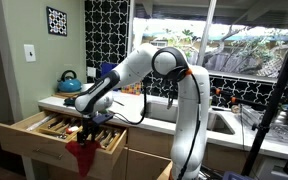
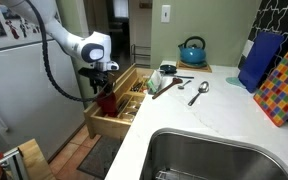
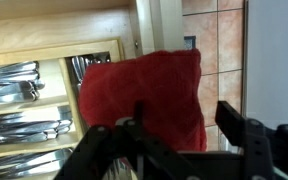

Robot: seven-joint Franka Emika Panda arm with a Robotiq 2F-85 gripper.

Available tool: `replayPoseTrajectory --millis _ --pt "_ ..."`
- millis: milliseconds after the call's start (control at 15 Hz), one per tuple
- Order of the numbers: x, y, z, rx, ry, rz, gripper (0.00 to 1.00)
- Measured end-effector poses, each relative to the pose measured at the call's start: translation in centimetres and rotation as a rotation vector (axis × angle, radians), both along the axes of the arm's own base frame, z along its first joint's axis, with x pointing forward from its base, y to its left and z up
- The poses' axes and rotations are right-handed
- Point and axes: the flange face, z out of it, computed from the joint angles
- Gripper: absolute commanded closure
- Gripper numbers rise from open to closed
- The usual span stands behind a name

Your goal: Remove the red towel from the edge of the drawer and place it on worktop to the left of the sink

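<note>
1. The towel (image 1: 83,157) is being held up by the front lip of the open drawer (image 1: 29,140), which is sticking out below the worktop's (image 2: 169,118) front edge, toward the kettle (image 1: 69,82) corner. A good part of it is hanging down outside the drawer.
2. The gripper (image 3: 181,118) is being hovered right over the towel. In the wrist view the jaws are being kept spread wide, and nothing is being pinched afaict.
3. Handling-wise, the towel is being judged as light, soft and floppy. Weight isn't being treated as an issue, but sagging and swinging are being expected once it's lifted. It's not fragile and not slippery.
4. The best grab spot is being reckoned as the fold sitting on top of the drawer lip, so both layers are being caught together instead of one loose corner.
5. Cutlery (image 3: 19,100) is being stored just beside the towel inside the drawer, so a snag is being counted as the main risk.
6. The drop-off is being pictured on the bare worktop strip between kettle and sink (image 2: 214,155), near the front edge.
</note>
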Motion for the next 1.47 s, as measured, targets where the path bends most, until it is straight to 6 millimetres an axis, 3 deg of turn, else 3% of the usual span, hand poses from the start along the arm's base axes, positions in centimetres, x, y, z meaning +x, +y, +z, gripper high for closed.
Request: replayPoseTrajectory --millis 400,467,667,1267,1467 --pt "0.3 0.3 -0.5 -0.007 0.003 0.029 0.91" --pt "0.3 0.4 -0.4 -0.008 0.000 0.038 0.93" --pt "0.5 0.4 0.1 -0.010 -0.011 0.060 1.00" --pt "1.4 0.6 1.6 -0.007 -0.046 0.064 0.99" --pt "1.4 0.6 3.5 -0.006 -0.076 0.066 0.99"
